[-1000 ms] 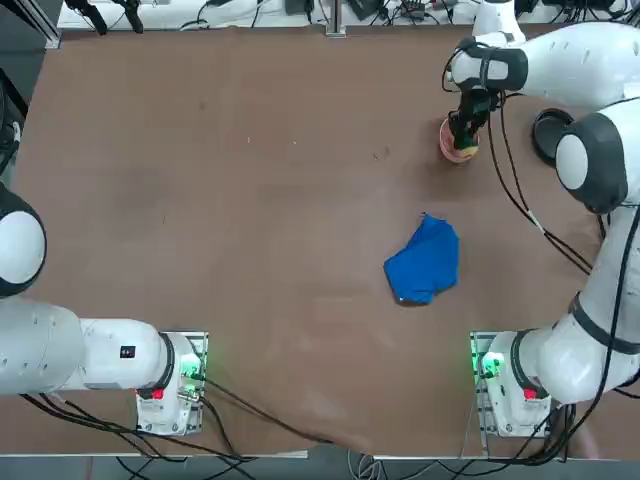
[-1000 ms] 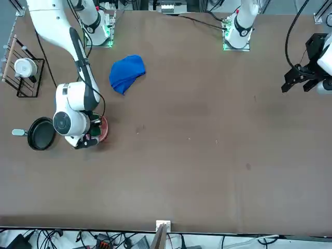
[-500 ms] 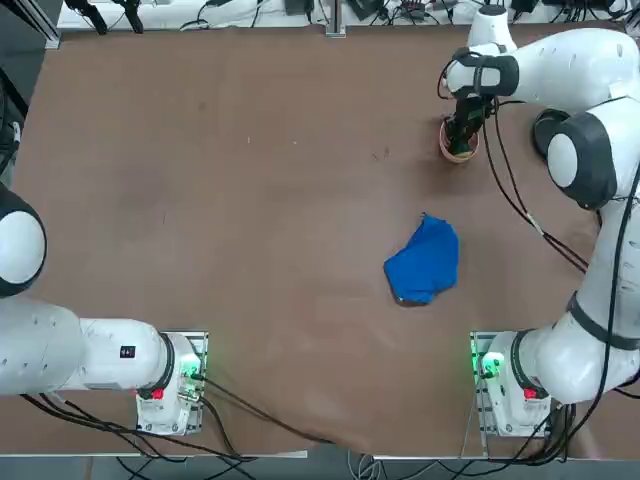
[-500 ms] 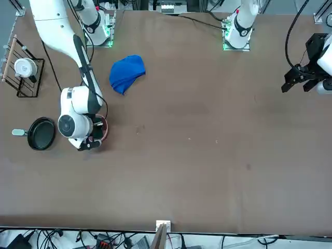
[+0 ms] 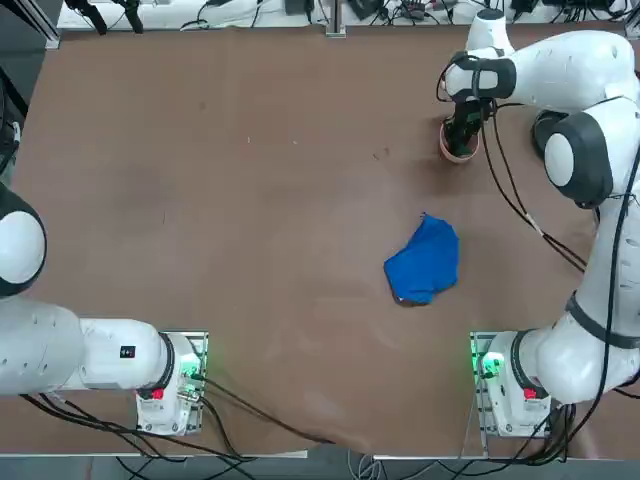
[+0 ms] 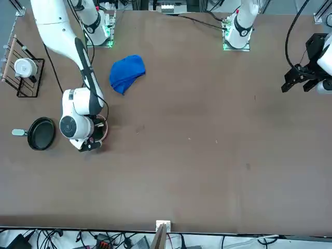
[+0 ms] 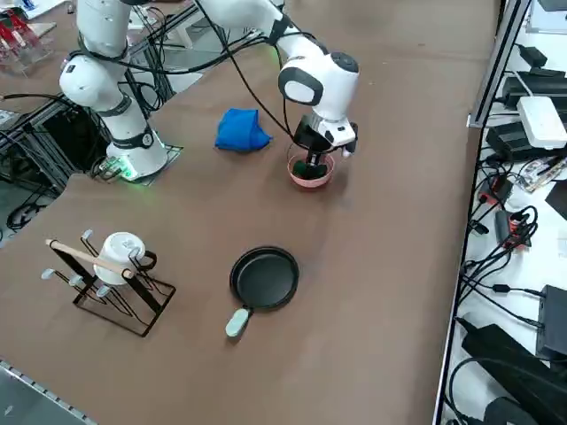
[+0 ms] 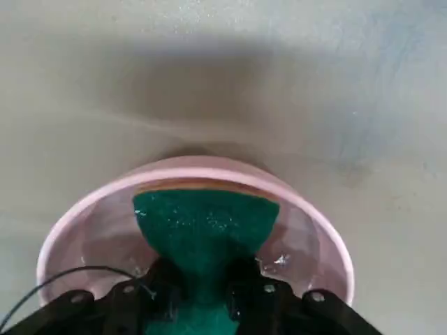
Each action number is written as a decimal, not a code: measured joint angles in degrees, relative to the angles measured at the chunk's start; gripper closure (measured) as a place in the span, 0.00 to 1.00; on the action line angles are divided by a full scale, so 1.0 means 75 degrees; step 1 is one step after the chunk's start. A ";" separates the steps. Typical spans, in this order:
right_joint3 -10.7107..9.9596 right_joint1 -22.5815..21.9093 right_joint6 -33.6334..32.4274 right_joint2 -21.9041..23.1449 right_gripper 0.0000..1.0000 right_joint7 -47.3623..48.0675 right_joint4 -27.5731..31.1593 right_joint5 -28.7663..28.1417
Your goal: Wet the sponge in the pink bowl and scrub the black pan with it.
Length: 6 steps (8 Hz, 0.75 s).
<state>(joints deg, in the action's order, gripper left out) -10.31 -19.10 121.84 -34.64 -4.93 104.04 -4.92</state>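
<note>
- One sponge, green face up, pinched between the fingers of the right gripper and pushed down inside the bowl.
- Right gripper clenched on the sponge, reaching straight down into the bowl.
- One pink bowl, seen from overhead at about 1 o'clock on the table, mostly under the wrist.
- One black pan, empty, grey handle toward 7 o'clock in the right side view; just beside the bowl toward the table's right edge, not touching it.
- One blue cloth, crumpled, at 6 o'clock from the bowl overhead, well apart from it.
- One wire rack holding a white cup, past the pan near the table's right edge.
- Plain brown table, matte, with faint scuffs.
- Around the table: cables along the far edge overhead, boxes and power bricks on the floor past the far edge in the right side view.
</note>
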 joint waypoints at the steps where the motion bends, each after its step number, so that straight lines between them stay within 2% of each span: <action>1: 0.0000 0.0000 0.0000 -0.0001 0.65 0.0000 0.0000 -0.0001; 6: 0.0000 0.0001 -0.0011 0.0006 0.61 0.0000 -0.0010 -0.0002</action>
<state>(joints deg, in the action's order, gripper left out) -10.31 -19.09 121.76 -34.60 -4.93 103.97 -4.94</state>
